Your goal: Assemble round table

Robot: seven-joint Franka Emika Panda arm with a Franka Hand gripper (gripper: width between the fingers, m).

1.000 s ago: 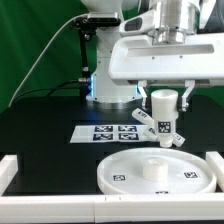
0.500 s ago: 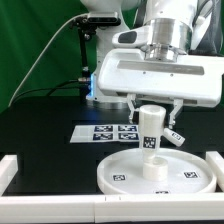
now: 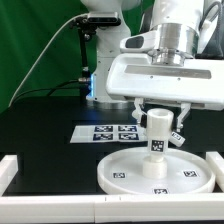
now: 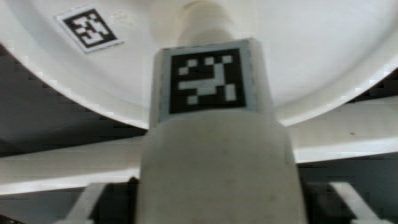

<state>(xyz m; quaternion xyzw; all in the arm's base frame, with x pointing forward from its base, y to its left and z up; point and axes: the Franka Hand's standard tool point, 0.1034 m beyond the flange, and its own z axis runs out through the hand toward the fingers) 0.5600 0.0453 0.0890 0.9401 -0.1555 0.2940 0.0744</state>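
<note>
The large white rimmed round disc (image 3: pixel 125 172) lies flat at the front of the black table and fills the far part of the wrist view (image 4: pixel 320 60). My gripper (image 3: pixel 158 112) is shut on the upper end of the thick white cylindrical leg (image 3: pixel 157 138). It holds the leg upright, with the lower end at the disc's raised centre. In the wrist view the tagged leg (image 4: pixel 217 130) runs away from my gripper (image 4: pixel 217 205), with a finger on either side. A small white tagged piece (image 3: pixel 178 135), probably the base piece, shows just to the exterior view's right of the leg.
The marker board (image 3: pixel 108 132) lies behind the disc. White border rails run along the front (image 3: pixel 100 207), the exterior view's left (image 3: pixel 8 172) and right (image 3: pixel 213 160). The arm's base (image 3: pixel 100 70) stands at the back before a green curtain.
The hand has come down and turned, carrying the leg from higher above the disc to upright over its centre. In the last half second it shifted slightly to the exterior view's right.
</note>
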